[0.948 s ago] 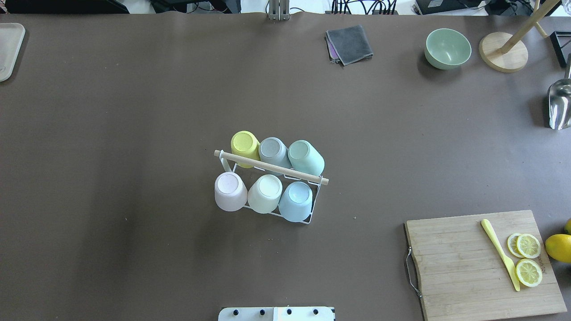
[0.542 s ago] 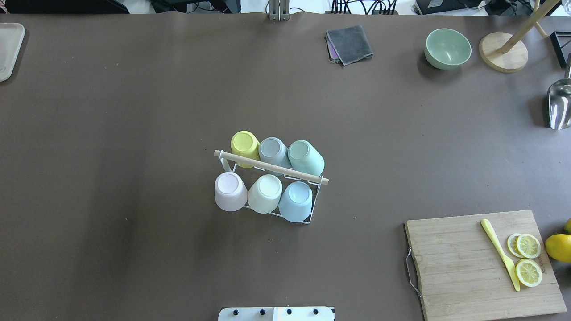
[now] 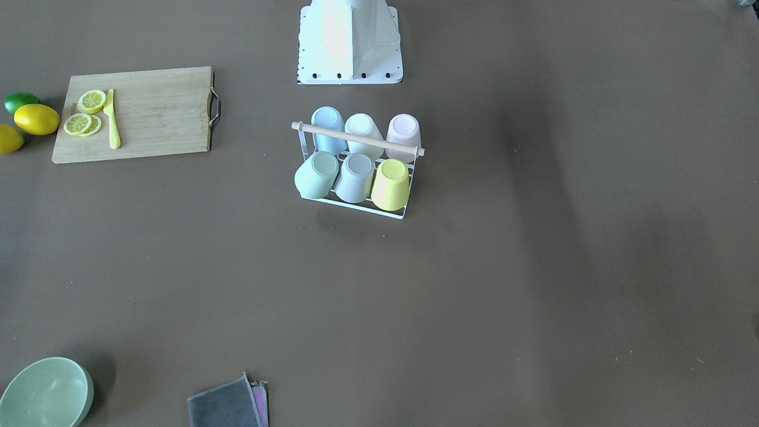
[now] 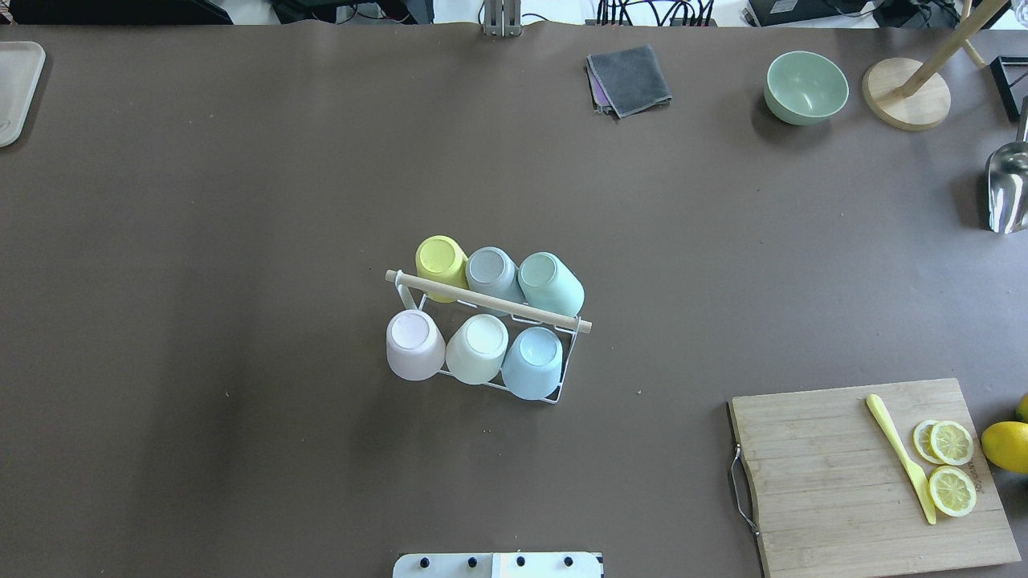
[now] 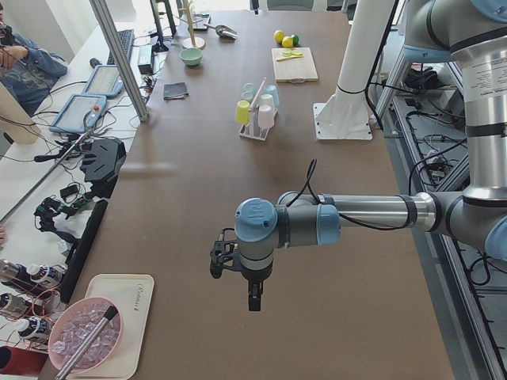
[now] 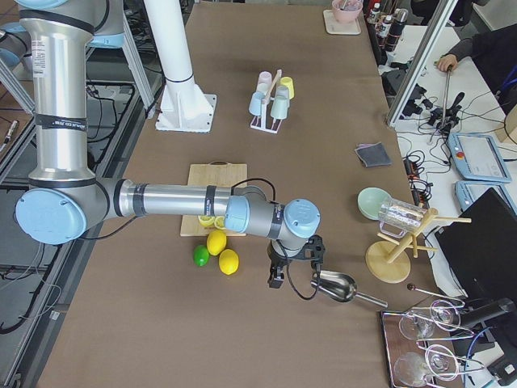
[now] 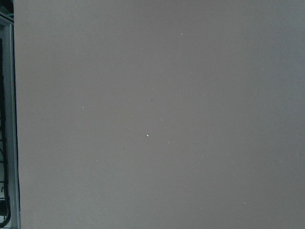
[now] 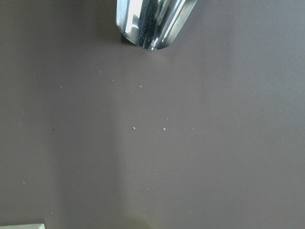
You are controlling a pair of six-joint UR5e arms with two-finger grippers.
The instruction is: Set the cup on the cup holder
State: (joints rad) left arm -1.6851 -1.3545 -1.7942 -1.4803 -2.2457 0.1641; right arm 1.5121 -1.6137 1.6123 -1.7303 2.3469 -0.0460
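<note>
The white wire cup holder (image 4: 569, 359) with its wooden rod handle (image 4: 488, 302) stands mid-table, also in the front view (image 3: 357, 139). Several cups sit upside down on its prongs: yellow (image 4: 441, 258), grey (image 4: 491, 271), mint (image 4: 549, 282), pink (image 4: 413, 343), cream (image 4: 479, 347) and blue (image 4: 533, 361). My left gripper (image 5: 253, 297) hangs over bare table far to the holder's left. My right gripper (image 6: 292, 279) hangs far to its right, beside a metal scoop (image 6: 338, 286). I cannot tell whether either is open or shut. Neither wrist view shows fingers.
A cutting board (image 4: 835, 482) with lemon slices and a yellow knife lies front right, lemons beside it. A green bowl (image 4: 805, 87), grey cloth (image 4: 629, 79) and wooden stand base (image 4: 906, 94) are at the back right. A pale tray (image 4: 14, 88) is at the back left.
</note>
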